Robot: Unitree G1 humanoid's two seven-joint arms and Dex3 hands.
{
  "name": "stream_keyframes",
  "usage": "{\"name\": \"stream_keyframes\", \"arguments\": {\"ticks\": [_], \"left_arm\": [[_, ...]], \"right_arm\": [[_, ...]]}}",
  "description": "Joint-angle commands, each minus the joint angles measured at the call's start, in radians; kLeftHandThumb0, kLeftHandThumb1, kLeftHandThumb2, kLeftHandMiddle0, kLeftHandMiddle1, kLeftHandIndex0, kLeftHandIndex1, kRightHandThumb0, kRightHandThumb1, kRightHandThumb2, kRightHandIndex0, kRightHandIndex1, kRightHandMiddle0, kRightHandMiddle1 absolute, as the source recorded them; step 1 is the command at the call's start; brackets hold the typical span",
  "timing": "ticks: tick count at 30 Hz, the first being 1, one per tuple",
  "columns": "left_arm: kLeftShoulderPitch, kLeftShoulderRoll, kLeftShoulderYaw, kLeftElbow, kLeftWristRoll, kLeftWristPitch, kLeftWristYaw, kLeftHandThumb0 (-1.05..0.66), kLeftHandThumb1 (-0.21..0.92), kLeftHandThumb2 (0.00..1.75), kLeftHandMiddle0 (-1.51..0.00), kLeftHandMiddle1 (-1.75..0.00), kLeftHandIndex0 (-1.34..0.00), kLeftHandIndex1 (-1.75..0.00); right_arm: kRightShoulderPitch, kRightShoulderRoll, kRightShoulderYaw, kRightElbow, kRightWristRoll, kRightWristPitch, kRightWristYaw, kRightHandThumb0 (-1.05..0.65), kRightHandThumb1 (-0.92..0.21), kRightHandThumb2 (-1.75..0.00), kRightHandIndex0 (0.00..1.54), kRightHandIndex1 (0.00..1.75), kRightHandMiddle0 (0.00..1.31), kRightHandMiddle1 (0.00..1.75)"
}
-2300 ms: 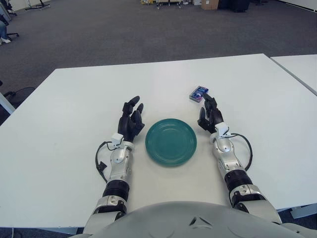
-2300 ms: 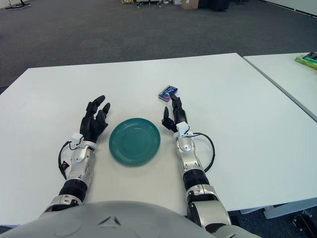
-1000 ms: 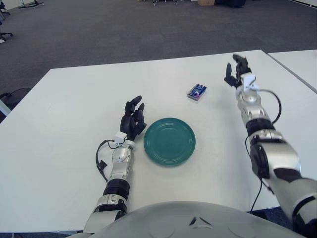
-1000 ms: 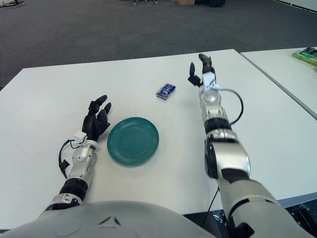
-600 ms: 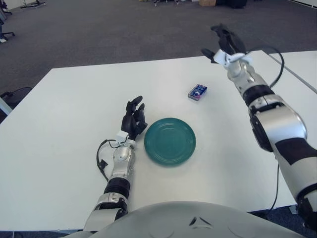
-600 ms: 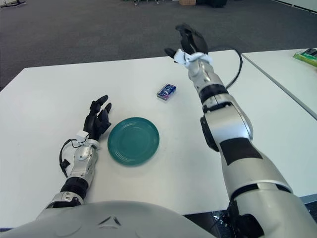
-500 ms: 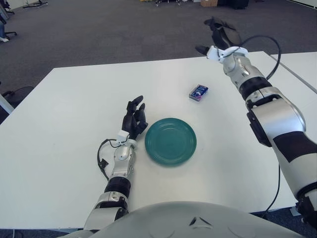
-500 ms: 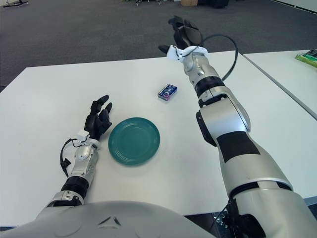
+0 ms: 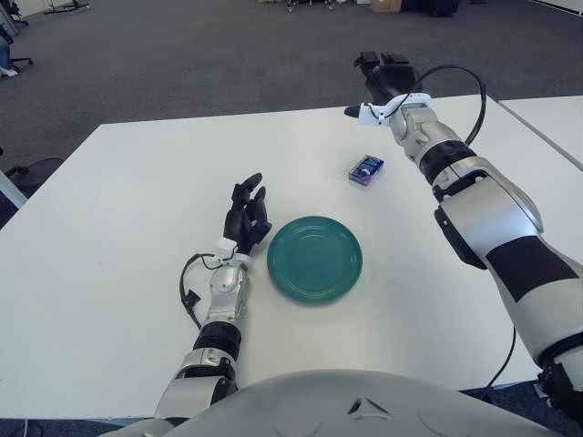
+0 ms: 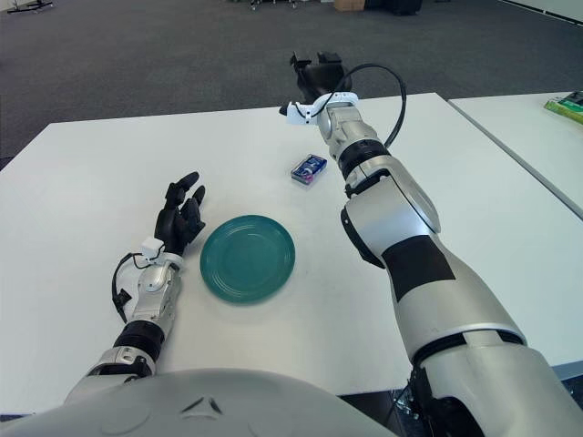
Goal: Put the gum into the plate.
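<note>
Gum (image 9: 365, 169) was lying flat on the white tabletop (image 9: 118, 209), far-right of the green plate (image 9: 314, 259) and clear of it, not touching. Plate sat near-centre, nothing in it.

Right hand (image 9: 386, 76) was raised above the far edge of the tabletop, beyond the gum and a bit to its right, arm stretched out across the right side. It held nothing. Its fingers (image 10: 311, 75) looked loosely extended with the thumb sticking out left, but from this angle couldn't tell for sure if they were spread or curled.

Left hand (image 9: 245, 219) was just left of the plate, close to its rim without visibly touching it. Fingers (image 9: 246, 188) were extended and slightly spread, pointing to the far side, empty. Forearm ran back toward the near edge along the tabletop.

A second white table (image 10: 537, 127) stood to the right, with a green item (image 10: 566, 107) on its far end, too small to identify.
</note>
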Motion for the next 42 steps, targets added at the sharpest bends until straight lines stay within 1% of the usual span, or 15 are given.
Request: {"name": "stream_keyframes", "arguments": {"ticks": [1, 5, 11, 15, 20, 28, 38, 42], "left_arm": [[0.104, -0.084, 0.004, 0.115, -0.048, -0.026, 0.001, -0.81, 0.92, 0.78, -0.38, 0.00, -0.07, -0.80], [0.101, -0.094, 0.000, 0.118, -0.040, -0.033, 0.013, -0.81, 0.92, 0.77, -0.38, 0.00, -0.08, -0.80], [0.104, -0.105, 0.004, 0.120, -0.056, -0.049, 0.009, -0.81, 0.92, 0.76, -0.41, -0.02, -0.09, -0.80], [0.108, -0.107, 0.005, 0.120, -0.061, -0.056, 0.007, -0.81, 0.92, 0.76, -0.43, -0.02, -0.10, -0.80], [0.133, -0.108, 0.002, 0.100, -0.067, -0.071, 0.000, -0.82, 0.92, 0.74, -0.45, -0.03, -0.11, -0.81], [0.166, -0.110, -0.014, 0.063, -0.064, -0.071, 0.000, -0.83, 0.92, 0.73, -0.44, -0.02, -0.09, -0.80], [0.167, -0.113, -0.024, 0.055, -0.050, -0.079, 0.022, -0.83, 0.92, 0.73, -0.44, -0.02, -0.07, -0.80], [0.172, -0.126, -0.026, 0.040, -0.066, -0.084, 0.017, -0.83, 0.92, 0.72, -0.46, -0.03, -0.07, -0.81]], "right_arm": [[0.032, 0.026, 0.032, 0.011, -0.028, 0.003, 0.008, -0.66, -0.92, -0.47, 0.25, 0.01, 0.00, 0.66], [0.062, 0.031, 0.060, 0.015, -0.048, 0.005, 0.004, -0.64, -0.92, -0.45, 0.26, 0.01, 0.00, 0.66], [0.150, 0.026, 0.111, 0.025, -0.091, 0.019, 0.009, -0.60, -0.92, -0.41, 0.27, 0.01, 0.00, 0.62], [0.168, 0.018, 0.121, 0.026, -0.099, 0.023, 0.009, -0.59, -0.92, -0.39, 0.28, 0.01, 0.00, 0.60], [0.213, 0.000, 0.134, 0.032, -0.106, 0.041, 0.039, -0.58, -0.92, -0.38, 0.29, 0.01, 0.00, 0.59], [0.269, 0.006, 0.137, 0.033, -0.102, 0.056, 0.068, -0.60, -0.92, -0.39, 0.30, 0.01, 0.00, 0.62], [0.324, 0.020, 0.173, 0.035, -0.125, 0.082, 0.077, -0.60, -0.92, -0.42, 0.30, 0.01, 0.00, 0.60], [0.357, 0.022, 0.194, 0.039, -0.141, 0.093, 0.086, -0.61, -0.92, -0.46, 0.30, 0.00, 0.00, 0.55]]}}
